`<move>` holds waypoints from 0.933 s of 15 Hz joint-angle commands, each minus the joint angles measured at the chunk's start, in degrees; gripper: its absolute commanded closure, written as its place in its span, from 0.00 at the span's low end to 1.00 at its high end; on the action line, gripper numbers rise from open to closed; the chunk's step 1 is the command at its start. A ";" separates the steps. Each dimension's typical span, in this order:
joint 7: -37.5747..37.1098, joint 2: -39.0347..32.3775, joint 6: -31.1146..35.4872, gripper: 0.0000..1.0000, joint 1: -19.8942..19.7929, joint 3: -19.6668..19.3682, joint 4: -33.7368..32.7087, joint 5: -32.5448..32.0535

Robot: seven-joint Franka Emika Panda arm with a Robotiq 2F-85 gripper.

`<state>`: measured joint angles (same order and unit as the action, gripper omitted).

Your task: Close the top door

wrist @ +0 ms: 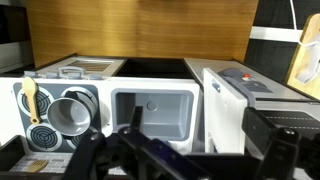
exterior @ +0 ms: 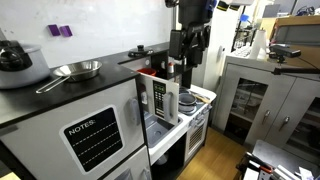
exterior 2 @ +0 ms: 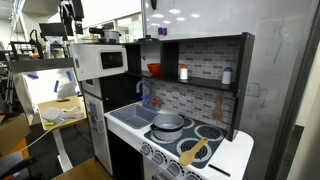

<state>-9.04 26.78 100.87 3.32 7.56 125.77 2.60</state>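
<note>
Toy-kitchen counter (exterior: pixel 70 95): microwave door (exterior: pixel 160 100) left open.
Gripper (exterior: pixel 188 62) held wide above door; edge could be missed if approached high.

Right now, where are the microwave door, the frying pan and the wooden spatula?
microwave door (exterior: pixel 160 100): exterior view, white inner face.
frying pan (exterior: pixel 80 69): exterior view, its bowl.
wooden spatula (exterior 2: pixel 196 152): exterior view, its middle.

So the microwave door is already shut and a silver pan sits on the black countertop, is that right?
Not quite: the microwave door is open, swung out with its white inner face showing in an exterior view. The silver pan does sit on the black countertop.
</note>
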 commanded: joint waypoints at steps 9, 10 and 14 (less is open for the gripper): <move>1.80 -7.85 -1.76 0.00 4.23 3.62 -8.85 -1.25; 2.39 -8.65 -1.77 0.00 4.75 3.89 -9.18 -1.02; 4.98 -11.34 -1.21 0.00 6.42 4.71 -9.98 -1.26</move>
<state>-6.38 18.03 100.83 9.02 12.11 118.24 2.30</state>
